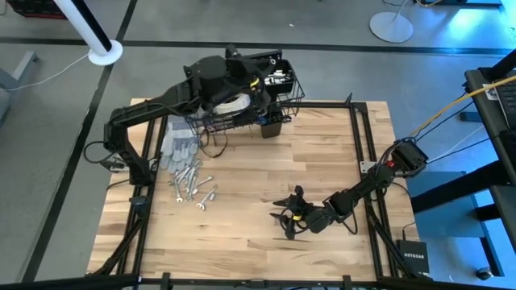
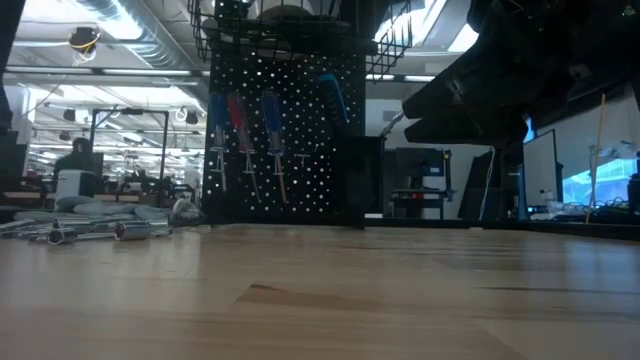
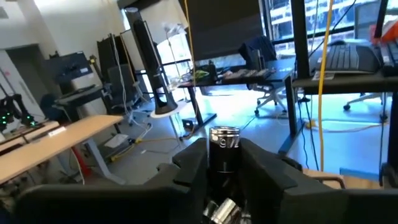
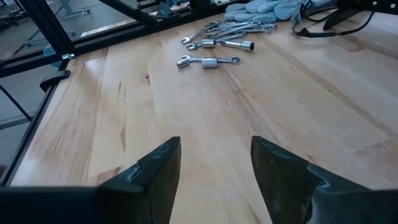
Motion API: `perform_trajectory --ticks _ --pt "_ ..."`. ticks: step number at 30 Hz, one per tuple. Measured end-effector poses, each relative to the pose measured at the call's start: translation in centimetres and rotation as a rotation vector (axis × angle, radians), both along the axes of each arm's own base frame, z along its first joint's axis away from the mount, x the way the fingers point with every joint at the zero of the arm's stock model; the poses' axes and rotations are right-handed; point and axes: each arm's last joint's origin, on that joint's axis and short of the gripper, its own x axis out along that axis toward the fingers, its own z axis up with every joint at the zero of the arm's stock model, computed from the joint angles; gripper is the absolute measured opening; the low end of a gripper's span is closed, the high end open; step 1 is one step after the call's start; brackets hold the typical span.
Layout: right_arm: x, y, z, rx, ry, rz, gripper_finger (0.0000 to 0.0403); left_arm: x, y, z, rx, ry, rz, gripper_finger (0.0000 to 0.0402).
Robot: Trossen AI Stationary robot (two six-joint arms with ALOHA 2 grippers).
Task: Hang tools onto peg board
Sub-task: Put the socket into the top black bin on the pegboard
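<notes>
At the far edge of the tabletop [image 1: 266, 201] stands the peg board [image 2: 285, 140], black and upright, with a wire basket [image 1: 278, 89] at its top and a black cup [image 1: 271, 127] beside it. Red- and blue-handled screwdrivers [image 2: 245, 125] hang on the board's face in the low view. The left arm reaches up over the basket, and its hand [image 3: 224, 163] points out past the board into the room. Between its fingers [image 3: 267, 171] stands a short silver socket-like tool [image 3: 224, 144], upright; another silver piece [image 3: 221, 211] shows just below it. The fingers sit close on either side of the tool, but I cannot tell whether they clench it or have let go. A white roll [image 1: 230, 101] lies in the basket under the arm.

Near the left edge, grey gloves [image 1: 179, 149] lie flat, and just beside them, toward the middle, a cluster of silver wrenches [image 1: 193, 184] is spread on the wood. The right wrist view shows them too, with one wrench [image 4: 208, 61] lying a little apart from the rest.

The right arm waits low near the near-right part of the tabletop, its hand [image 4: 214, 171] released, fingers half open with only bare wood between them, pointing toward the wrenches.
</notes>
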Motion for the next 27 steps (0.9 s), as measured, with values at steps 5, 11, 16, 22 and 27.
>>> perform_trajectory --ticks 5,11,16,22,27 --pt "0.0 0.0 0.0 0.0 0.001 0.0 0.0199 -0.3 -0.3 -0.3 -0.013 0.055 -0.002 0.0144" --pt "0.0 0.0 0.0 0.0 0.001 0.0 0.0199 -2.8 -2.2 0.9 -0.038 0.105 -0.038 0.0182" --pt "0.0 0.0 0.0 0.002 0.001 0.002 0.0199 -6.3 -5.2 1.4 -0.106 0.22 -0.103 0.0178" --pt "0.0 0.1 0.0 0.017 0.007 0.03 0.0199 -11.3 -10.2 0.0 -0.308 0.399 -0.173 0.016" --pt "0.0 0.1 0.0 0.019 0.004 0.03 0.0199 -14.5 -14.7 -4.3 -0.431 0.508 -0.132 0.0142"
